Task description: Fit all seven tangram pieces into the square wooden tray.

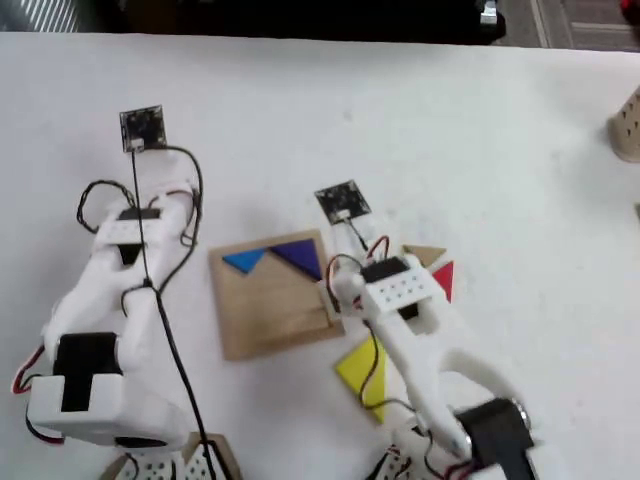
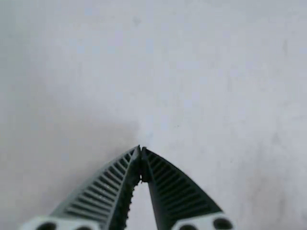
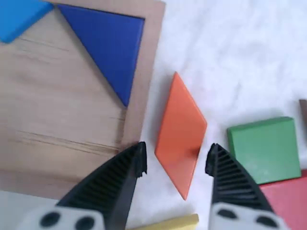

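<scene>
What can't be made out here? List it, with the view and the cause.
- Yellow piece: high view, partly covered by the right arm.
- Red piece: right wrist view, cut off at the picture's corner.
- Brown piece: right wrist view, a sliver at the edge; shape unclear.
- Light blue triangle: right wrist view, cut off at the edge.

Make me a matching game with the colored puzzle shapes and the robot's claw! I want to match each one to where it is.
Things:
1. dark blue triangle
2. orange parallelogram
3. green square
4. left gripper

Places or states:
A. shut, over the bare table
B. on the table, beside the red piece
C. inside the wooden tray
D. on the table, framed by the open right gripper

Pairs: 1-C, 2-D, 3-B, 4-A
</scene>
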Action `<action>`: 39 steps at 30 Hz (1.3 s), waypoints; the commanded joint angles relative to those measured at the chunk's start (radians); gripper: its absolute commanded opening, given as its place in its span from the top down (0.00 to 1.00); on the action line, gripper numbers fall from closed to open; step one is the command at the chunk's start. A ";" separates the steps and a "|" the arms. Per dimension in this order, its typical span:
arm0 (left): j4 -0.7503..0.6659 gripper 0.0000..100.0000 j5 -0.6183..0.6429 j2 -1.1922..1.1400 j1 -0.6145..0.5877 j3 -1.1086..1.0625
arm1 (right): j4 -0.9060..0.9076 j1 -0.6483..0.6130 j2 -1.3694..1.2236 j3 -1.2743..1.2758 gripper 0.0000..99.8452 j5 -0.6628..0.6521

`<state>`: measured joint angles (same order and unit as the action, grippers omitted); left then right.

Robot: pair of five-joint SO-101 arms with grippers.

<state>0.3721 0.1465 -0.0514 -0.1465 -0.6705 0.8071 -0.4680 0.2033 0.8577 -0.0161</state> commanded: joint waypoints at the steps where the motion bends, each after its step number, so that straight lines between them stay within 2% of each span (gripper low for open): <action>1: -0.012 0.98 -0.006 0.007 0.010 0.048 | 0.085 0.013 -0.099 -0.141 0.80 0.009; 8: -0.011 0.98 -0.006 0.007 0.010 0.046 | 0.124 0.016 -0.147 -0.186 0.81 0.009; 12: -0.009 0.98 -0.006 0.007 0.008 0.046 | 0.114 0.028 -0.154 -0.189 0.98 0.009; 13: 0.003 0.98 -0.006 0.007 0.004 0.048 | 0.102 0.038 -0.154 -0.189 0.99 0.008; 15: 0.018 0.98 -0.006 0.007 -0.001 0.054 | 0.101 0.056 -0.154 -0.187 0.95 0.011; 19: 0.023 0.98 -0.006 0.007 -0.001 0.054 | 0.102 0.087 -0.148 -0.187 0.98 0.011; 27: 0.023 0.98 -0.006 0.008 -0.002 0.054 | 0.160 0.179 -0.142 -0.193 0.98 0.003; 32: 0.021 0.98 -0.006 0.008 -0.002 0.054 | 0.183 0.170 -0.044 -0.155 0.98 0.000; 36: 0.015 0.98 -0.006 0.008 -0.027 0.060 | 0.179 0.163 0.084 -0.092 0.98 -0.063; 39: 0.023 0.98 -0.006 0.002 -0.027 0.074 | 0.177 0.093 0.189 -0.032 0.98 -0.081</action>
<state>0.3905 0.1481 -0.0529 -0.1603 -0.6644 0.9805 -0.3176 0.2739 0.7994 -0.0652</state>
